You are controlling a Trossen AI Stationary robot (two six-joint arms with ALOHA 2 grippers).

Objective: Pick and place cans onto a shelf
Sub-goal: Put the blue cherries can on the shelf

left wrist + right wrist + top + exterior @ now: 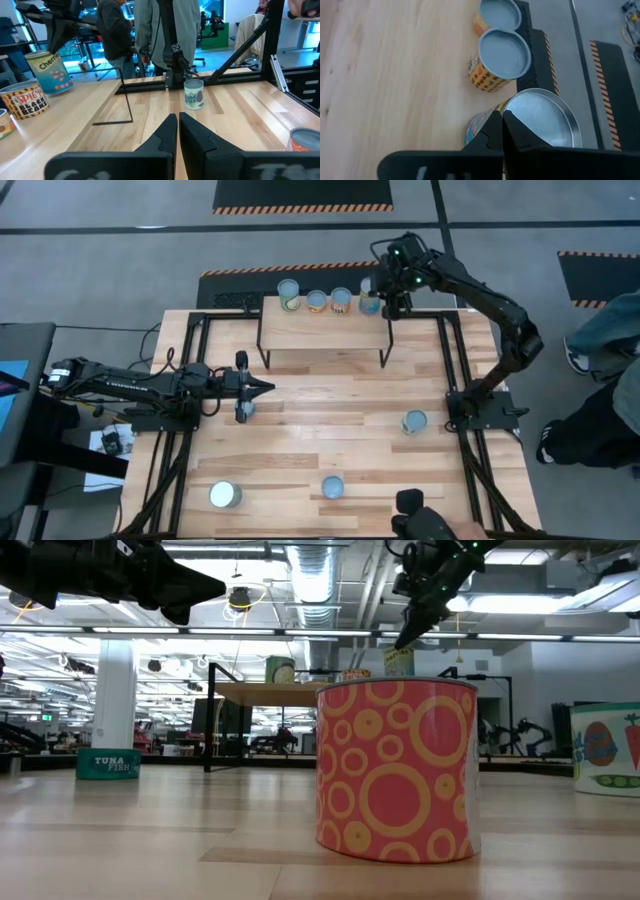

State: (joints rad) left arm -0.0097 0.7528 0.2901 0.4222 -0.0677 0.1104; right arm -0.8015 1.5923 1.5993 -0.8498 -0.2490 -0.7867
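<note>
The shelf [325,330] stands at the table's far middle with several cans in a row along its far edge [317,301]. My right gripper [393,305] is shut and points down over the rightmost can [540,120] of that row; in the low view it [402,638] hangs just over that can [398,662]. My left gripper [264,388] is shut and empty, level, in front of the shelf's near left leg and above a low tuna can [245,411]. Three more cans stand upright on the table: one at the right [414,421], an orange one near the front [332,487], and one at the front left [224,495]. My right gripper's shut fingers [492,131] come from above at the near rim of the rightmost can's silver top [512,107]. I cannot tell whether they touch it. The can stands upright on the shelf.
The shelf's thin black legs [265,350] reach down to the table. Black arm frames run along both table sides [455,395]. A person stands beyond the right edge [610,330]. Bare wood lies between the shelf and the front cans.
</note>
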